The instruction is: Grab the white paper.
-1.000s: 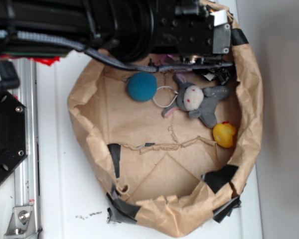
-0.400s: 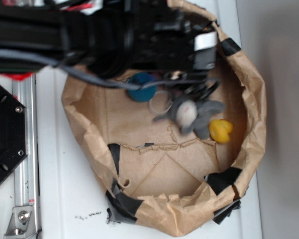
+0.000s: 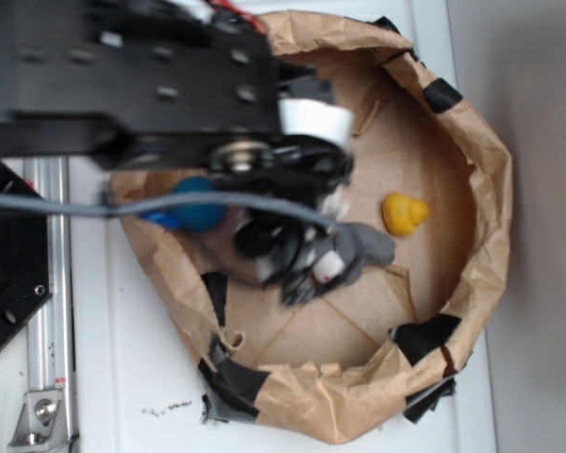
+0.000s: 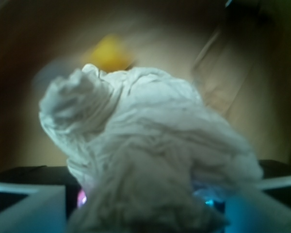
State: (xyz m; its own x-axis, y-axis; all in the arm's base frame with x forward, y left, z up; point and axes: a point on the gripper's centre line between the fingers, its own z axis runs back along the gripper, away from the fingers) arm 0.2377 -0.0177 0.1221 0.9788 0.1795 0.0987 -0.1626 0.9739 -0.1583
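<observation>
The white paper (image 4: 150, 155) sat right up against the wrist camera, a lumpy crumpled wad with no clear long side. It filled the space between the gripper's (image 4: 145, 213) fingers, which were closed on it. Behind it was a blurry yellow duck (image 4: 108, 52). From above, the black arm hung over a brown paper bag (image 3: 481, 170) on a white table (image 3: 113, 368). No writing could be read.
</observation>
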